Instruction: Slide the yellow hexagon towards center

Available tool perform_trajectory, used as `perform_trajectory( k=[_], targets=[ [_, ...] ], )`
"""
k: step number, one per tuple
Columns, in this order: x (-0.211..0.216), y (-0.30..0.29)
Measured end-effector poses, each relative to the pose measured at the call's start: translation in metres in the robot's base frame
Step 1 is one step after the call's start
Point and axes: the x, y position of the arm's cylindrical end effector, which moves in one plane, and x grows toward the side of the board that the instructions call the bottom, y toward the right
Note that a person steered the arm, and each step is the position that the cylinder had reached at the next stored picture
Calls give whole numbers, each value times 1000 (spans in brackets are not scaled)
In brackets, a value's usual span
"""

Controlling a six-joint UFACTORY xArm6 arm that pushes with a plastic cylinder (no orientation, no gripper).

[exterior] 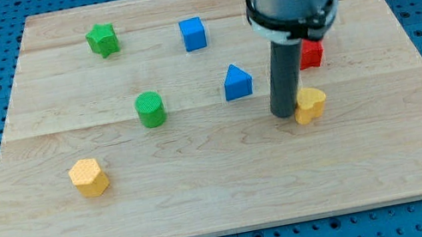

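Note:
The yellow hexagon (88, 177) lies at the lower left of the wooden board (208, 197). My tip (285, 113) rests on the board right of centre, far to the right of the hexagon. It touches the left side of a yellow heart-shaped block (311, 105). The rod and arm body rise above it toward the view's top.
A green star (102, 40) sits at the upper left. A green cylinder (150, 109) lies left of centre. A blue cube (193, 34) is at the top middle, a blue triangle (237, 82) near centre. A red block (311, 53) is partly hidden behind the rod.

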Motion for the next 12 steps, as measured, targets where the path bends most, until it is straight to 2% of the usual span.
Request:
perform_trajectory(
  k=[1, 2, 3, 4, 5, 6, 7, 8, 9, 10, 12],
  targets=[
    [28, 15],
    [-12, 49],
    [-54, 50],
    [18, -15],
    [42, -151],
    [82, -192],
    [100, -224],
    [72, -284],
    [56, -249],
    [39, -180],
    [32, -253]
  ],
)
